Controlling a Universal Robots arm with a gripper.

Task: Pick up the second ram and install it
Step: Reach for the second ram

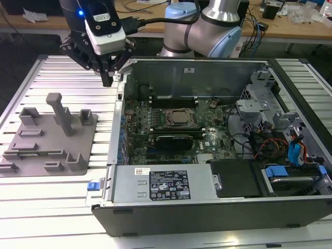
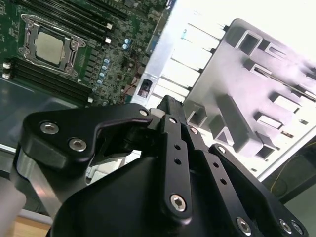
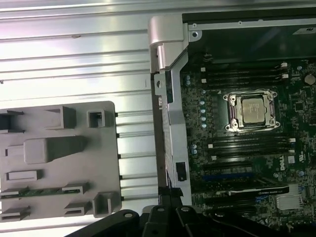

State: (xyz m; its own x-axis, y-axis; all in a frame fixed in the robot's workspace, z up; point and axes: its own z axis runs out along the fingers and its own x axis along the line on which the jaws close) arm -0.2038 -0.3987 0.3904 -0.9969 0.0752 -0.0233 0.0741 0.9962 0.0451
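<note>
Hovering at the eleven-o'clock corner of the computer case [image 1: 117,136] in the exterior view, end effector [image 1: 108,81] pinched narrow, holding nothing. The second ram [image 3: 40,191] lies slotted in the gray holder [image 1: 47,141], nine o'clock of case.

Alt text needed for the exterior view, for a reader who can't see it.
A robot arm's black gripper, fingertips together, hovers over the wall of an open computer case on the exterior view's left. Inside lies a green motherboard with a silver processor; a grey parts holder sits on the slatted table beside the case.
</note>
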